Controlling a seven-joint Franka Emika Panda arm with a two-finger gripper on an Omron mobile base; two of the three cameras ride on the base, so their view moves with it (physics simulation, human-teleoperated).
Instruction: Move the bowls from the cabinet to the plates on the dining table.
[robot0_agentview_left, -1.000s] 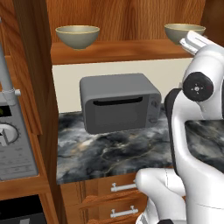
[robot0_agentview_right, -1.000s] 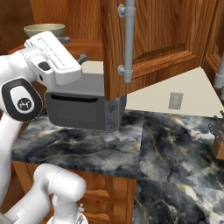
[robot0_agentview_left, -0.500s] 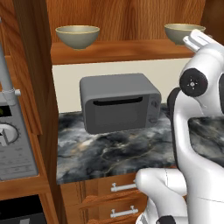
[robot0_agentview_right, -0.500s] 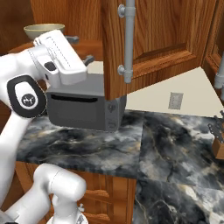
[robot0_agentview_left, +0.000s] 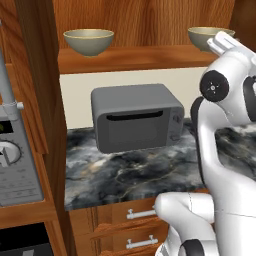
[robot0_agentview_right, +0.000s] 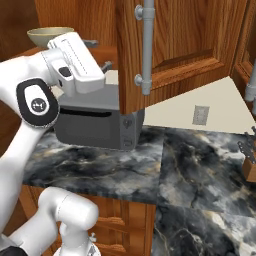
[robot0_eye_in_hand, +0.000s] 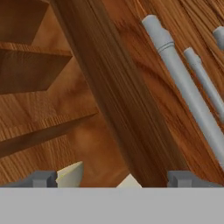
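Two grey-olive bowls stand on the shelf of the open wooden cabinet (robot0_agentview_left: 135, 57). The left bowl (robot0_agentview_left: 89, 41) (robot0_agentview_right: 50, 36) is in full view, while my white hand covers part of the right bowl (robot0_agentview_left: 206, 35). My gripper (robot0_agentview_right: 99, 54) (robot0_eye_in_hand: 112, 179) is open and holds nothing. It hovers at shelf height just in front of the right bowl, beside the open cabinet door (robot0_agentview_right: 175, 45). In the hand view the door's edge and its silver bar handle (robot0_eye_in_hand: 188, 87) are close ahead. The plates and the dining table are out of view.
A grey toaster oven (robot0_agentview_left: 137, 117) (robot0_agentview_right: 95, 127) sits on the marbled counter (robot0_agentview_left: 135, 172) under the shelf. The open door's long handle (robot0_agentview_right: 146, 47) hangs right of my hand. An oven panel (robot0_agentview_left: 15, 155) is at the left and a knife block (robot0_agentview_right: 248, 162) at the far right.
My arm has lifted slightly and the hand has edged right toward the open cabinet door and away from the right bowl. The jaws have stayed wide and the bowls have not moved.
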